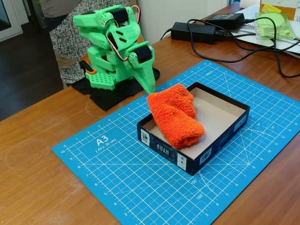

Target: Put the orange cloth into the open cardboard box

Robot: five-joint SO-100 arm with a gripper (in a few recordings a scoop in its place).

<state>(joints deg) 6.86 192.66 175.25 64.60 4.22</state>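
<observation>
— Lying inside the open cardboard box (220, 123), is it? The orange cloth (174, 117), I mean.

— Mostly, yes. The bundle rests on the pale floor of the box along its left half, one end down near the front wall. Its upper end rides up over the box's back-left rim, close to the far corner, so a fold of it hangs on or just past the edge rather than fully inside.

— And the right half of the box?

— Bare — nothing but the pale inner floor.

— Where's the hand (149, 83)?

— Behind the box and to its left, pointing downward, its tip just above the cloth's raised end. It looks to be touching the cloth, not pinching it, with no gap to be seen. Whether the fingers are spread or pressed together I cannot tell; from the fixed view they read as one green wedge.

— The arm (112, 42) itself?

— Folded up compactly behind the box, on its black base.

— So the task?

— I'd judge it as good as done: the cloth has been delivered and let go. What's left, at most, is nudging that upper fold down off the rim.

— Anything else round the box?

— It sits on a blue cutting mat (117, 178) on the wooden bench (33, 187); well behind the box lie black power bricks and cables (206, 30).
</observation>
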